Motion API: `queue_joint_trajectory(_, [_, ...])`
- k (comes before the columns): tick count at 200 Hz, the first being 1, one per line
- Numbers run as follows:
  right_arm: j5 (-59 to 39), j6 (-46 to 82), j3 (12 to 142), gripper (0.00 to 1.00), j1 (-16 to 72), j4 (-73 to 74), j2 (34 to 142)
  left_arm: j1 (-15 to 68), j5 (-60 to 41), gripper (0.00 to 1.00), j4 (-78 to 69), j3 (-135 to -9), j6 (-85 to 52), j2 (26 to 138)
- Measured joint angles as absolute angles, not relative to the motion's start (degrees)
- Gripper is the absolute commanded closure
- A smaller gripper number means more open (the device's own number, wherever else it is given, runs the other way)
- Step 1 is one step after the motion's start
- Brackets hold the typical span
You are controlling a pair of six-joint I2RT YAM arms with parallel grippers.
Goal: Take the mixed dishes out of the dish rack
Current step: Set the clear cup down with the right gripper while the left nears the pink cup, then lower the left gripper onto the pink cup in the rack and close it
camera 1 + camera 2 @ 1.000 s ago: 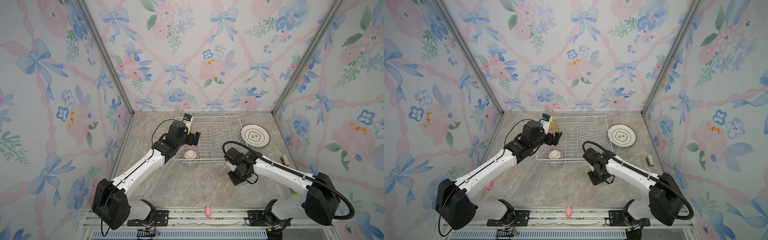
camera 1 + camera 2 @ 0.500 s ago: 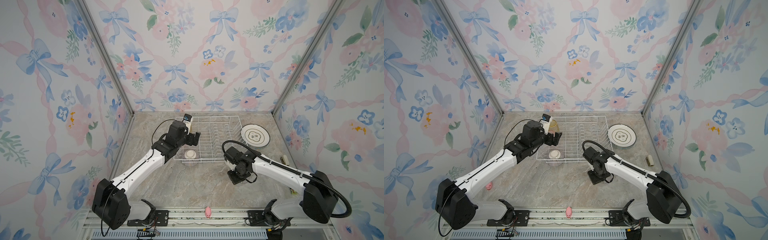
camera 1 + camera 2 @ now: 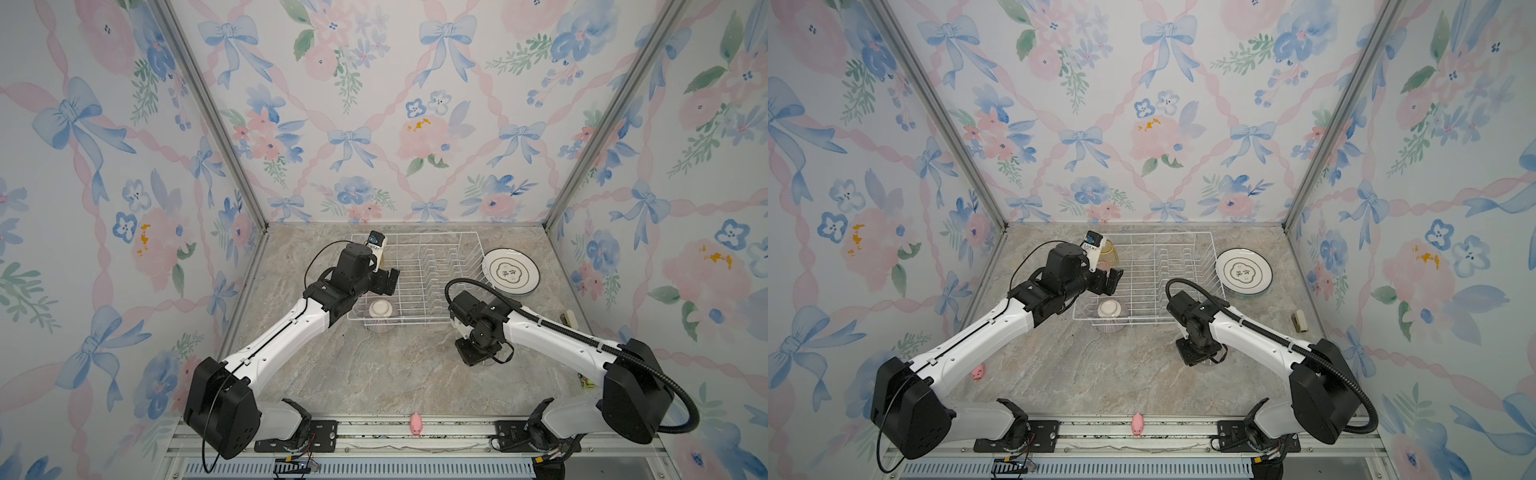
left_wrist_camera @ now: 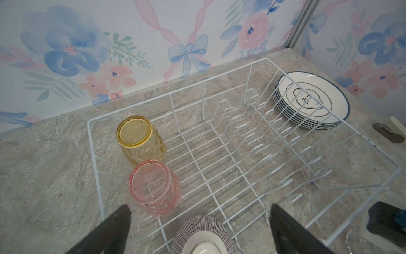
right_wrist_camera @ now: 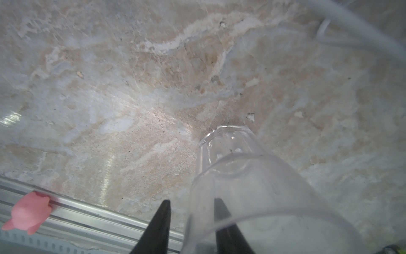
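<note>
left gripper [image 4: 198, 206]: its jaws are wide apart and hold nothing. It hangs over the left end of the dish rack [image 4: 145, 101]. The left wrist view shows me only the two dark finger ends.
dish rack: white wire, at the back of the table [image 3: 395, 374] in both top views.
yellow glass [image 4: 138, 140]: upside down in the rack's back left corner. In the top left view the left wrist hides most of it.
pink glass [image 4: 156, 187]: upside down, just beside the yellow glass, nearer the front. I see it well only in the left wrist view.
striped bowl [image 4: 203, 235]: upside down in the rack's front left corner. The left wrist view cuts off its near half; both top views show its round foot.
plates [image 4: 312, 101]: a stack on the table, outside the rack, just beside its right end. The top one has a dark rim and lettering. I cannot count them for sure.
right gripper [image 5: 191, 201]: its jaws are part way open. The wall of the clear glass [image 5: 252, 180] stands between them, with a gap on each side, so I see no squeeze.
clear glass: bottom on the table, in front of the rack's right end. Only the right wrist view shows it well; in both top views I can hardly make it out.
pig toy [image 3: 1137, 423]: on the front rail.
second pig [image 3: 977, 372]: on the table by the left arm, seen in a top view.
small thing [image 3: 569, 320]: beige and grey, near the right wall. I cannot tell what it is.
</note>
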State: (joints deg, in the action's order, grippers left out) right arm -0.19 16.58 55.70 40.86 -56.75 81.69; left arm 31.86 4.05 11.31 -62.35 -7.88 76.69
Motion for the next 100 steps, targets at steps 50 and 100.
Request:
queue_joint_trajectory(50, [-0.6,16.1,59.3,0.47,40.9,-58.7,75.1,32.9,5.4,0.02,17.1,-62.8,-7.7,77.4])
queue_joint_trajectory(100, [-4.8,14.5,66.5,0.42,40.9,-60.2,64.5,34.5,9.1,0.02,23.6,-63.6,-7.9,80.2])
